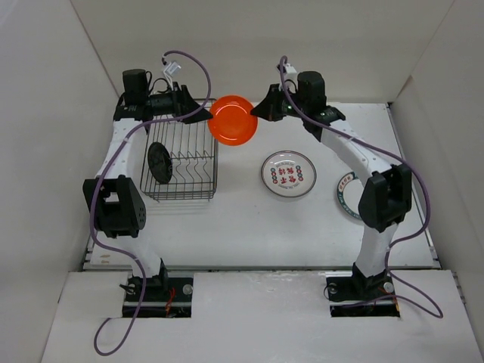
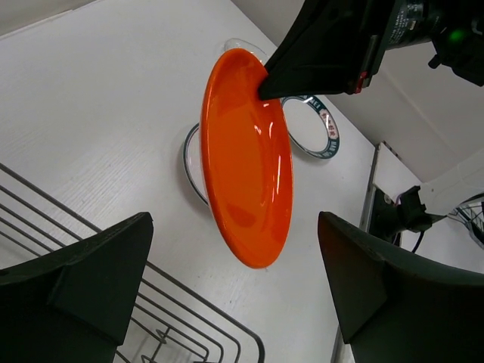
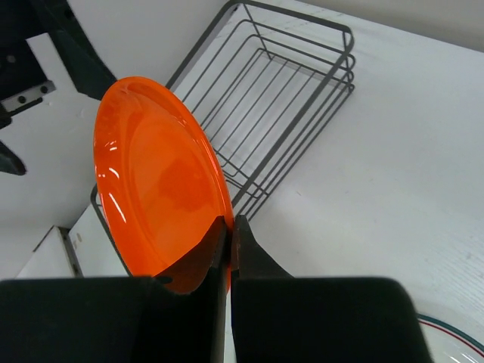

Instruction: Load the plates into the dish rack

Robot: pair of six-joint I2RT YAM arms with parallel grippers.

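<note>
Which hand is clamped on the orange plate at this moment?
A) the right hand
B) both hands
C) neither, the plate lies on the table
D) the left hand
A: in the right wrist view the right hand has its fingers pinched on the rim of the orange plate, held up in the air, while the left hand is wide open, not closed on it.

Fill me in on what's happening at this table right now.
The right gripper is pinching the orange plate by its rim and holding it in the air past the far corner of the dish rack. The left gripper faces that plate, open and not gripping it. A black plate stands in the rack. A white plate with red characters and a green-rimmed plate lie flat on the table.
</note>
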